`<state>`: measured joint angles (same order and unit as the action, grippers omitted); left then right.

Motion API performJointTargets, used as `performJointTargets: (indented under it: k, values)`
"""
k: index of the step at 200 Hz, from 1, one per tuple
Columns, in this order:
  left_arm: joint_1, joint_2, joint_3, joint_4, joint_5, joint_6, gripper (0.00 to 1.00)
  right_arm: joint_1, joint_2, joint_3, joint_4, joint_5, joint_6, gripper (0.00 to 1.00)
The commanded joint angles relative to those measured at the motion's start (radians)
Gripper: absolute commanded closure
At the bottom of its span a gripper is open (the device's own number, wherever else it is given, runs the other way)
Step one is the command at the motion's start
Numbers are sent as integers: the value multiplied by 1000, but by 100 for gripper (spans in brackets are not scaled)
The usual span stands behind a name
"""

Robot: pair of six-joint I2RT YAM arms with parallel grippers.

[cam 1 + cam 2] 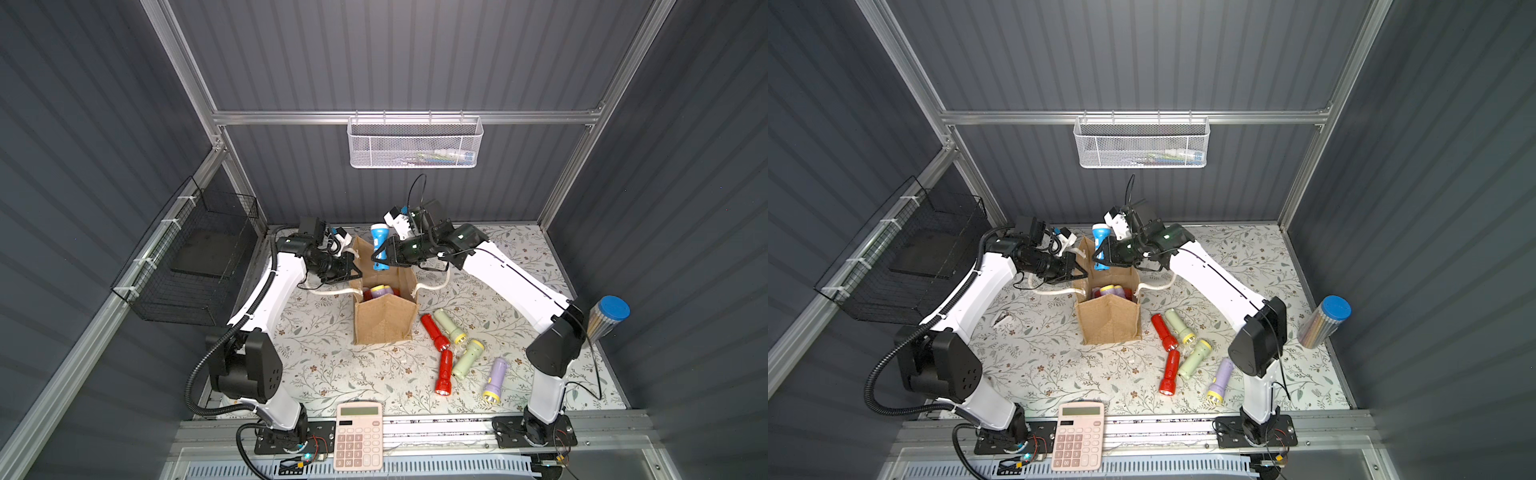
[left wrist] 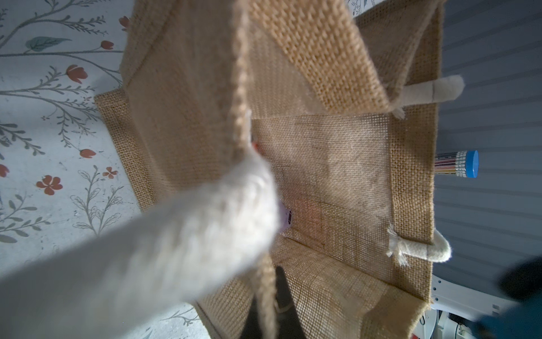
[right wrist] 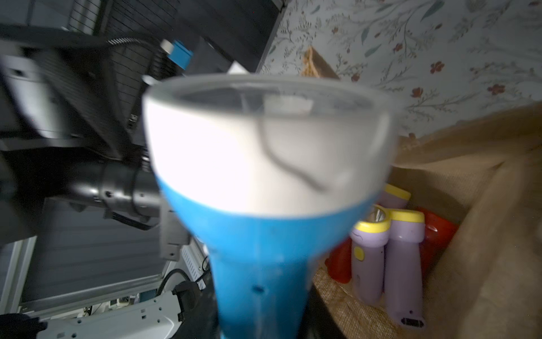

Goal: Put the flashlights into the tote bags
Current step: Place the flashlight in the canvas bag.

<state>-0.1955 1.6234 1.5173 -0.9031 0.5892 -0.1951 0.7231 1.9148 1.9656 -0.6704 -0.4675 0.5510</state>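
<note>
The tan jute tote bag point(image 1: 384, 324) point(image 1: 1108, 320) stands open mid-table. My left gripper point(image 1: 356, 272) point(image 1: 1080, 274) point(image 2: 268, 296) is shut on the bag's left rim, beside a white rope handle point(image 2: 176, 249). My right gripper point(image 1: 380, 257) point(image 1: 1100, 259) point(image 3: 264, 323) is shut on a blue flashlight point(image 1: 379, 232) point(image 3: 264, 240), held head-up over the bag's far edge. Lilac flashlights point(image 3: 401, 264) and a red one point(image 3: 437, 234) stand inside. To the right of the bag lie two red flashlights point(image 1: 434, 331), two pale green ones point(image 1: 467, 359) and a lilac one point(image 1: 495, 380).
A pink calculator point(image 1: 359, 434) lies at the front edge. A black wire basket point(image 1: 199, 266) hangs on the left wall and a white mesh basket point(image 1: 415, 143) on the back rail. A blue-capped tube of pencils point(image 1: 606, 320) point(image 2: 457, 163) stands at the right wall.
</note>
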Motion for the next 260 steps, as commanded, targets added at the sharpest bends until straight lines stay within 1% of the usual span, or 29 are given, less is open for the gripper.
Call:
performJointTargets:
  k: [1,34,52,71,73,78,108,143,160,171,185,224,239,247,260]
  values:
    - [2,-28,9,36,38,-13,100,17,44,15,-65,-45,-60,85]
    - [2,-40,5,46,32,-22,100,24,84,-2,-140,-8,-98,84]
    - [2,-40,5,40,33,-19,100,24,101,-6,-205,71,-115,84]
    - [2,-43,-2,47,31,-20,100,25,110,-22,-253,122,-134,84]
    - [2,-42,-3,47,31,-20,100,25,112,-25,-257,151,-135,84]
    - [2,-39,-2,47,33,-20,100,25,111,-35,-263,173,-135,84]
    - [3,-31,5,48,38,-22,100,25,125,-82,-280,225,-129,82]
    - [4,-37,2,49,33,-26,100,25,207,-29,-373,301,-129,78]
    - [4,-39,2,49,31,-26,100,25,241,4,-401,317,-131,77]
    - [3,-42,4,49,28,-24,100,25,253,14,-405,317,-130,74]
    - [5,-45,2,47,26,-24,100,24,263,20,-396,314,-126,66]
    - [8,-43,3,44,24,-21,100,21,282,36,-393,310,-111,58]
    - [10,-43,4,44,22,-20,100,18,279,41,-381,288,-104,54]
    - [10,-42,4,43,22,-20,100,16,276,42,-372,273,-98,48]
    - [9,-42,3,41,21,-20,100,12,269,44,-352,229,-88,45]
